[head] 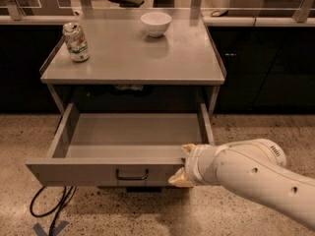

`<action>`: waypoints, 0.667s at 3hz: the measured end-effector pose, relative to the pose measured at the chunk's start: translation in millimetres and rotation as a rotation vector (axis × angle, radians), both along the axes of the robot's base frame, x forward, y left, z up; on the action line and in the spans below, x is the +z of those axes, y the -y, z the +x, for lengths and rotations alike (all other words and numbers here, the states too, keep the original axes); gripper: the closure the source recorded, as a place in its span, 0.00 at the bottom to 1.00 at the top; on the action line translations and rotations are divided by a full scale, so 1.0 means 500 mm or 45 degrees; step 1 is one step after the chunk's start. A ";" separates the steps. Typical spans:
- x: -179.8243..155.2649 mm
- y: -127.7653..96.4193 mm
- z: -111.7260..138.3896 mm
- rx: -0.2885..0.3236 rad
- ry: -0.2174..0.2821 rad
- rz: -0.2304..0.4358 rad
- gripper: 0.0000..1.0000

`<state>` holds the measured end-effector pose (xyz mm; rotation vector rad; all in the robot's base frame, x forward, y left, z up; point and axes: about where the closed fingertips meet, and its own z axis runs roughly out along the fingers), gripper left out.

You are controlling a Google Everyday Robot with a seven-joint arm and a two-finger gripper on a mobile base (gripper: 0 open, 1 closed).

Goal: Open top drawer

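The top drawer (78, 172) is a wide, shallow grey metal tray. It stands pulled far out from under the grey table, and its inside is bare. A small dark pull handle (132, 174) sits at the centre of its front. My gripper (183, 165) is at the right end of the drawer front, reaching over its top edge. My white arm (246, 173) comes in from the lower right and hides most of the gripper.
A crumpled drink can (76, 42) stands at the front left of the table top (133, 58). A white bowl (155, 23) sits at the back centre. Black cables (49, 205) lie on the speckled floor under the drawer's left end. Dark cabinets run behind.
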<state>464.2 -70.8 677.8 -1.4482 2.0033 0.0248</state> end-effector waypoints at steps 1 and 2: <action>0.000 0.000 0.000 0.000 0.000 0.000 0.00; 0.000 0.000 0.000 0.000 0.000 0.000 0.00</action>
